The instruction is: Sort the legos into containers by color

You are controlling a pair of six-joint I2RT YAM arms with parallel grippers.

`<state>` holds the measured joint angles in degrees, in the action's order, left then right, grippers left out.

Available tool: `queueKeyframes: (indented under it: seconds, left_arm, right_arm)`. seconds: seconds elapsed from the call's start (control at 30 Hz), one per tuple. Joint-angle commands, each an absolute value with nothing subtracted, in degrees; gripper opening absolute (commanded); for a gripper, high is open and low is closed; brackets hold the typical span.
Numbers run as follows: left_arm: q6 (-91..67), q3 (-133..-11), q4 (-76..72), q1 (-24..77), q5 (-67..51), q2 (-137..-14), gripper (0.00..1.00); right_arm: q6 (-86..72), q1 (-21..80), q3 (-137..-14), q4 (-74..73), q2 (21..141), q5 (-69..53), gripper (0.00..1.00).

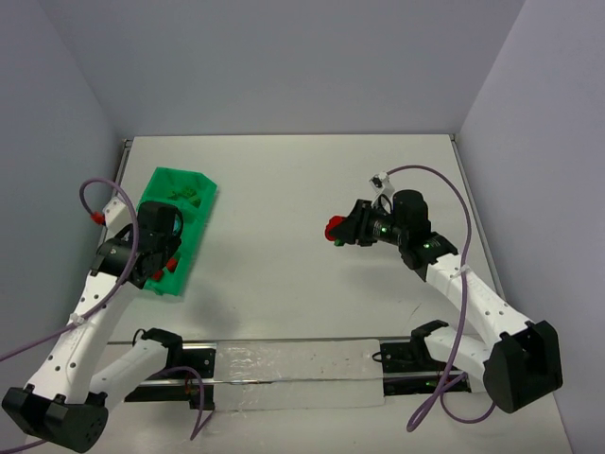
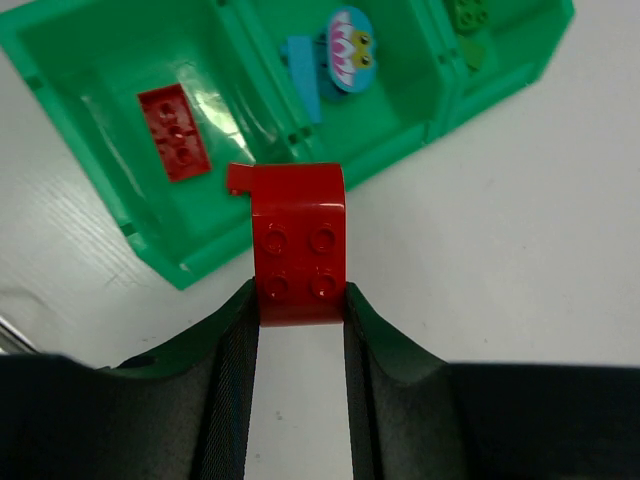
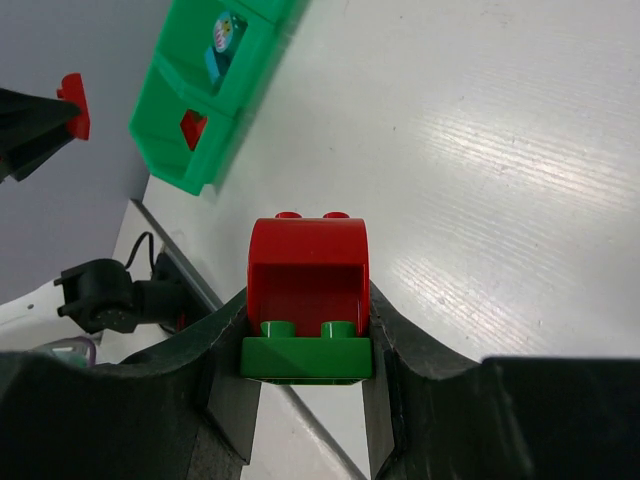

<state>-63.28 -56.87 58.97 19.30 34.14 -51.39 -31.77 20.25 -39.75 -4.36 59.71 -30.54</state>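
Left gripper (image 2: 298, 305): jaws nearly closed, clamped on the sides of a red curved brick (image 2: 298, 245), 4 studs facing the wrist camera.
Left load position: hanging over the near wall of the tray (image 2: 80, 70), just beside the end compartment, not squarely over it.
End compartment: 1 flat red brick (image 2: 175, 132) lying on the floor.
Middle compartment: 1 blue brick (image 2: 303, 78) leaning on the divider, 1 round printed piece (image 2: 350, 48) beside it.
Third compartment: green bricks (image 2: 468, 15), partly cut off by the frame edge.
Right gripper (image 3: 305, 340): jaws nearly closed on a red-on-green stack (image 3: 306, 310), a red arched brick (image 3: 308, 260) seated on a green brick (image 3: 305, 358).
Right load position: above the bare table (image 1: 302, 189), well apart from the tray.
Risk 1: release from the present left position likely to strike the tray wall and bounce onto the table; cause, brick not centred over the red compartment.
Risk 2: stack dropped whole would put 1 colour in the wrong compartment; cause, 2 colours joined and both grippers occupied.
Risk 3: possible separation of the stack in transit; cause, hold of the stud joint unknown.
Writing and brands: none legible; printed piece shows only a cartoon face with 2 eyes and pink petals; stud lettering too small to tell.
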Motion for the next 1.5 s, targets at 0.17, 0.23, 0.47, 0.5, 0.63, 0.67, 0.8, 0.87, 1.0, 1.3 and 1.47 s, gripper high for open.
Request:
queueKeyframes:
  seconds: [0.17,0.23,0.47,0.5,0.63,0.67,0.8,0.87,1.0,1.3,1.47]
  left_arm:
    - [-68.1,-55.6,65.7,16.6,42.6,-50.6,0.0]
    - [-67.6,-55.3,65.7,16.5,42.4,-50.7,0.0]
    - [-66.8,-54.3,64.1,16.3,41.5,-54.9,0.0]
    - [-67.3,-54.3,64.1,16.3,41.3,-56.2,0.0]
    - [-70.8,-53.5,63.9,15.9,40.9,-60.4,0.0]
    - [-71.0,-53.3,63.5,15.6,41.0,-60.8,0.0]
    - [-69.7,-51.1,59.1,11.9,38.9,-60.8,0.0]
    - [-68.1,-50.1,57.3,8.3,36.6,-61.3,0.03]
    - [-65.3,-49.5,53.8,5.7,33.9,-62.6,0.44]
    - [-49.7,-54.9,46.4,5.8,23.9,-63.2,0.95]
    - [-34.8,-59.2,38.6,13.3,7.3,-62.2,0.86]
  right_arm:
    - [-29.8,20.2,-42.0,-8.9,55.5,-26.5,0.0]
    - [-29.4,20.2,-42.4,-10.8,55.3,-25.4,0.0]
    - [-32.5,20.2,-40.5,-13.7,53.7,-24.8,0.0]
    - [-32.8,20.2,-40.5,-14.3,53.7,-24.9,0.0]
    - [-32.9,20.2,-40.7,-17.0,52.8,-24.4,0.0]
    - [-32.5,20.2,-40.8,-17.7,52.7,-24.1,0.0]
    - [-31.6,20.2,-41.3,-19.5,52.8,-23.4,0.0]
    - [-31.6,20.2,-41.5,-19.9,53.2,-23.4,0.02]
    - [-31.6,20.2,-41.8,-20.9,54.8,-23.5,0.13]
    - [-29.4,20.2,-45.2,-23.3,59.3,-23.5,0.24]
    - [-28.6,20.4,-46.8,-25.2,62.7,-23.1,0.15]
